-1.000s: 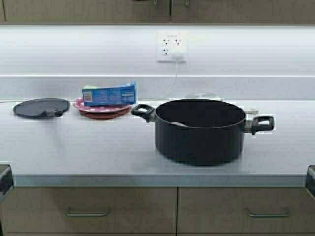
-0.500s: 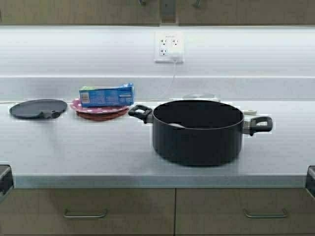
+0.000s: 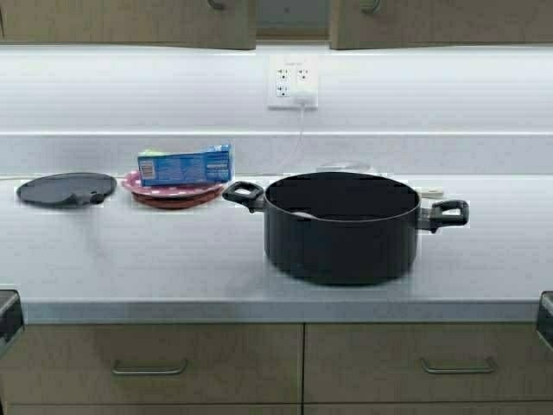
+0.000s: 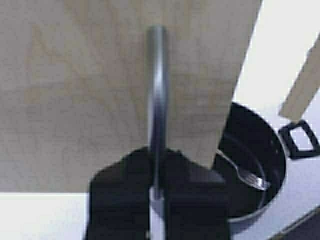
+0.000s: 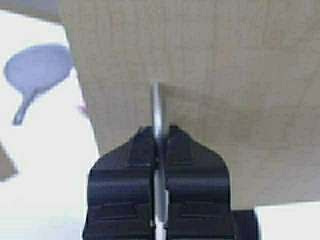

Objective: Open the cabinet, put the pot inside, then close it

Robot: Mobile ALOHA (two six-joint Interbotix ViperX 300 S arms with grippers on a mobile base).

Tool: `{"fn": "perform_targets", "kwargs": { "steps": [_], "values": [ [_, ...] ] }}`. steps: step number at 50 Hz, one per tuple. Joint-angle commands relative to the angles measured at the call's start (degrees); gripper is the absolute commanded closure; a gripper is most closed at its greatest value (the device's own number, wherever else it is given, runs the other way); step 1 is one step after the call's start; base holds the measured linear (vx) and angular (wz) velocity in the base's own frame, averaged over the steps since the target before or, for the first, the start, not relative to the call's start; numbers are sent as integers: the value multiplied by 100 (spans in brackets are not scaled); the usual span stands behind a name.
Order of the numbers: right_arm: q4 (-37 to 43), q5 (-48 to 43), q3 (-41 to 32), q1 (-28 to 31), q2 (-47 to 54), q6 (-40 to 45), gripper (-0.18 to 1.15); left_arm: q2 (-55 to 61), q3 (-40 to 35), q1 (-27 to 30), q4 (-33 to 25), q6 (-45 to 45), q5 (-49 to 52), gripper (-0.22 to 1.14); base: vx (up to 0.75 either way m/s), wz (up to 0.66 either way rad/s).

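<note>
The black pot stands on the grey counter, with a fork inside it. The tan cabinet's two doors are swung partly apart at the top of the high view, with a gap between them. My left gripper is shut on the left door's metal bar handle. My right gripper is shut on the right door's bar handle. Both grippers are out of the high view.
A flat dark pan lies at the counter's left. A red plate carries a blue box. A wall socket with a cord is behind the pot. Base cabinet drawers run below.
The cabinet doors have swung further apart, widening the gap between them. The whole scene has shifted slightly left and up in the high view, so the robot has moved.
</note>
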Motion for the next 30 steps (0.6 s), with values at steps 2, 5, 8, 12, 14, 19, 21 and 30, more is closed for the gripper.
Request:
{"fn": "perform_targets", "kwargs": {
  "steps": [2, 5, 8, 12, 14, 19, 21, 30],
  "values": [
    [-123, 237, 105, -299, -527, -9, 91, -817, 35, 439, 88, -105, 114, 89, -6, 2],
    [-158, 281, 193, -387, -677, 0, 91, -958, 123, 536, 141, -114, 158, 89, -7, 2],
    [-167, 272, 281, -413, -773, 9, 90, -1072, 229, 677, 167, -114, 132, 88, -8, 2],
    [-176, 439, 290, -431, -782, 18, 80, -1187, 352, 765, 290, -26, 105, 81, -8, 2],
    [-185, 598, 290, -431, -782, 9, 67, -1213, 404, 765, 448, 18, 123, 73, -9, 0],
    [-211, 967, 316, -501, -809, 18, 25, -1318, 536, 809, 712, -18, 237, 30, -10, 0],
    [-220, 1125, 325, -554, -844, 9, 9, -1371, 589, 835, 721, -18, 281, 13, -10, 1],
    [-703, 2285, 404, -756, -1354, 26, -5, -1942, 940, 870, 773, -35, 773, -11, -7, -1]
  ]
}}
